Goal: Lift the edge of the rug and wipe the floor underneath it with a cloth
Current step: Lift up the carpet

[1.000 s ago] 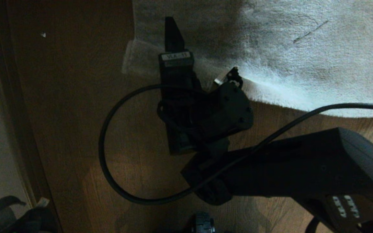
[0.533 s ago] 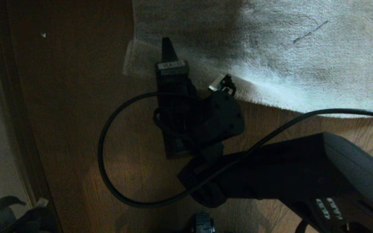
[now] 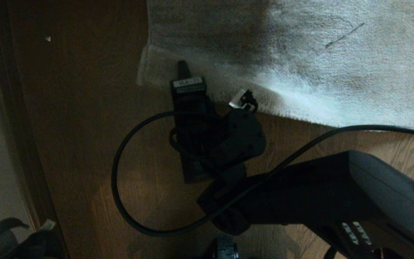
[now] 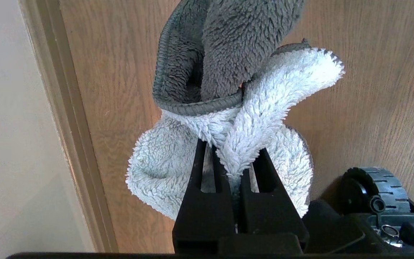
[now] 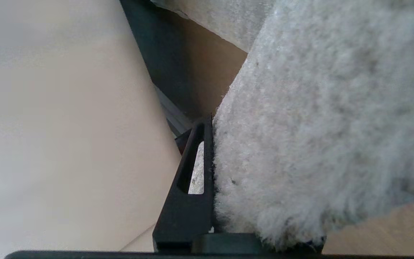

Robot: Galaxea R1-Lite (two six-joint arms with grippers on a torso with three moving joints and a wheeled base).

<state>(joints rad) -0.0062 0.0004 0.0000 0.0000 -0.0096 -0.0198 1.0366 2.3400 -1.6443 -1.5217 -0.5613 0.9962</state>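
Rug edge [image 3: 164, 66] pinched in right gripper [image 3: 183, 68] fingers, cloth [image 4: 228, 118] clamped by left gripper [image 4: 233, 169] fingers

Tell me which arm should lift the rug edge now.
Right. The right gripper is already at the rug edge, with plush pile pressed against its visible finger in the right wrist view. The left gripper is busy, clamped on the cloth above bare floor.

My black left gripper [image 4: 236, 169] pinches a fluffy cloth [image 4: 228, 108], white below and dark grey above. The rug edge [image 5: 300, 144] is pale grey-beige plush. The floor [image 4: 372, 90] shows brown wood grain, and the baseboard [image 4: 67, 126] is tan.
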